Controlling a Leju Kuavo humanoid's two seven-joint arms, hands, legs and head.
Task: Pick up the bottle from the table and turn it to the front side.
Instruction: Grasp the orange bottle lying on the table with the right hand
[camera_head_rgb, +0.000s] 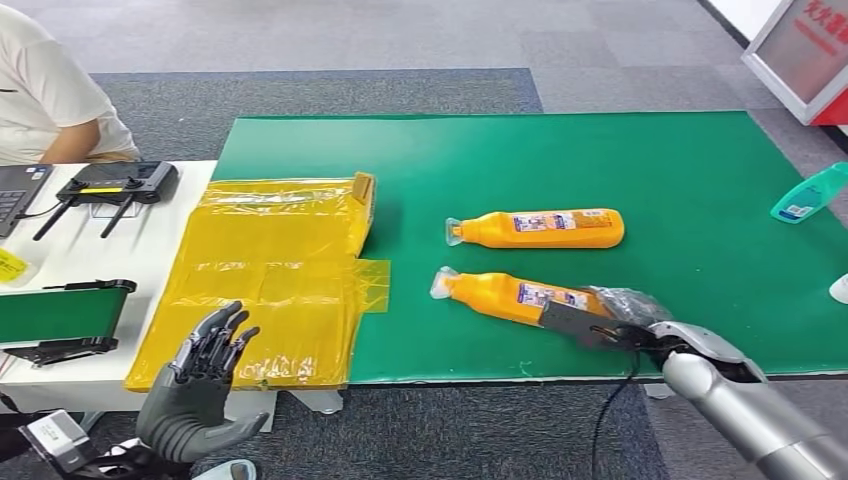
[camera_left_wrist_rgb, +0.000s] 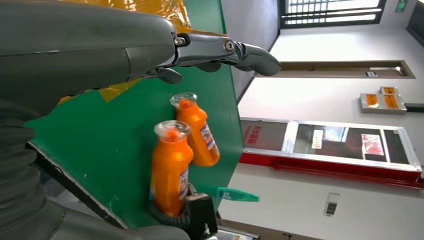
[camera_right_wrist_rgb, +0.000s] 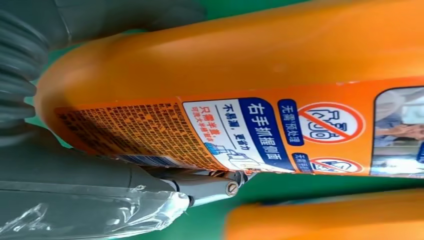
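- right hand (camera_head_rgb: 610, 325) clamped on base of near orange bottle (camera_head_rgb: 510, 293), held just above green mat (camera_head_rgb: 700, 170);
- second bottle (camera_head_rgb: 545, 228) just beyond;
- left hand (camera_head_rgb: 200, 385) empty, fingers spread

Bottle (camera_right_wrist_rgb: 240, 75) label reads "右手抓握侧面", also "无需预处理" w/ prohibition icons.

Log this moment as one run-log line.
right hand: grips near orange bottle, held just above green mat | left hand: open, off the mat | far orange bottle: untouched
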